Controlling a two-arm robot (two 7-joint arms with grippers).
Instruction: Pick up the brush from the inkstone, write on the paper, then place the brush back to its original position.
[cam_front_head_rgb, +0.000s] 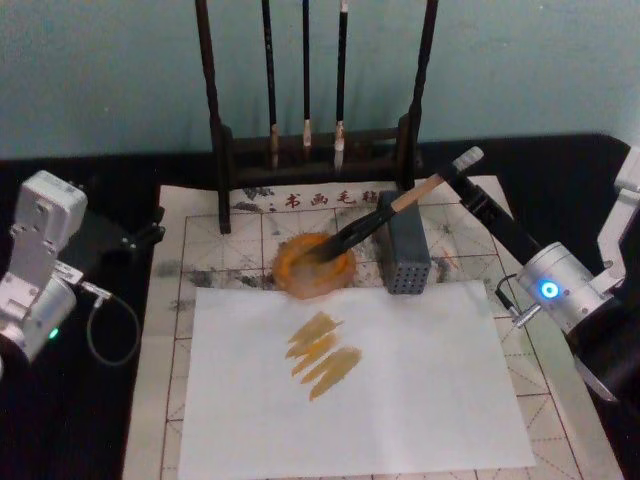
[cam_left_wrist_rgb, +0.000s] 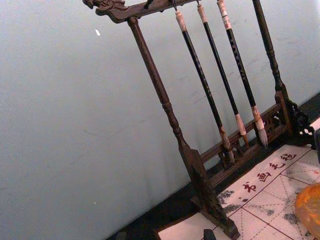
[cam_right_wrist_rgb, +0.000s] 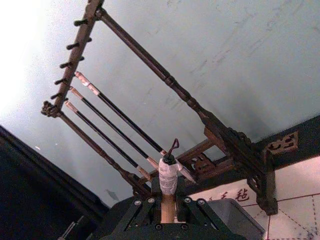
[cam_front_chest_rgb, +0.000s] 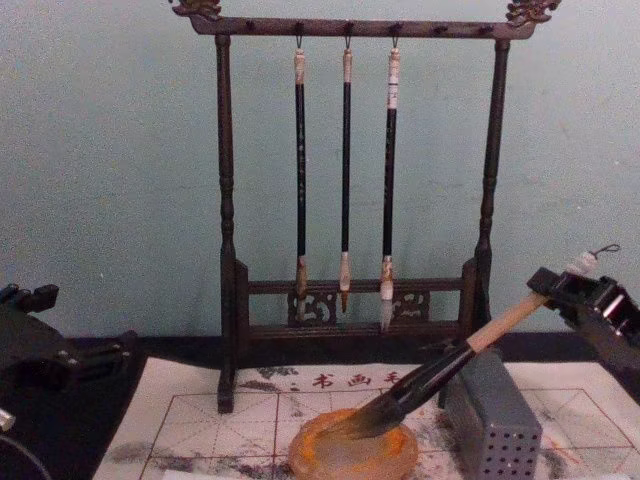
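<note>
On white paper (cam_front_head_rgb: 420, 400): amber strokes (cam_front_head_rgb: 322, 355), seemingly complete.
Wooden-handled brush (cam_front_head_rgb: 392, 207): tip in orange inkstone (cam_front_head_rgb: 286, 280).
Right gripper (cam_front_head_rgb: 452, 179): clamped on brush, unreleased.
Left gripper (cam_front_head_rgb: 135, 238): parked.

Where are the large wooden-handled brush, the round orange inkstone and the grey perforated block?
large wooden-handled brush (cam_front_head_rgb: 415, 195): head view, pale handle.
round orange inkstone (cam_front_chest_rgb: 398, 458): chest view, right wall.
grey perforated block (cam_front_head_rgb: 408, 272): head view, perforated face.

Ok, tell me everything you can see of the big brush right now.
The brush has a light wooden handle, a black lower section, a dark bushy tip and a white-wrapped end with a small loop. It is tilted, with its tip resting in the orange inkstone and its upper handle clamped in the right gripper.
</note>
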